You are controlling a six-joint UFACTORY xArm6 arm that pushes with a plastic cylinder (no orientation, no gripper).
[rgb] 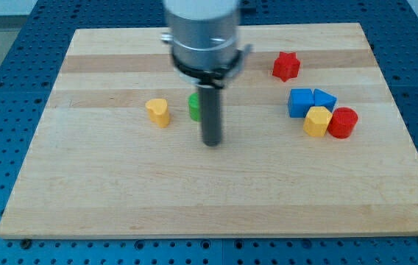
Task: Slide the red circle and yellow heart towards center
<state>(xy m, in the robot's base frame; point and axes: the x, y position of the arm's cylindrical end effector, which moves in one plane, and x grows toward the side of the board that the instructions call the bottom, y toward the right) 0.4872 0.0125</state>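
The yellow heart (158, 112) lies left of the board's middle. The red circle (343, 122) lies at the view's right, touching a yellow hexagon block (317, 121). My tip (211, 143) rests on the board near the middle, to the right of and a little below the yellow heart, far left of the red circle. A green block (193, 107) sits just left of the rod, partly hidden behind it.
Two blue blocks (301, 102) (324, 99) stand above the yellow hexagon. A red star block (285, 66) lies near the view's top right. The wooden board (106, 191) sits on a blue perforated table.
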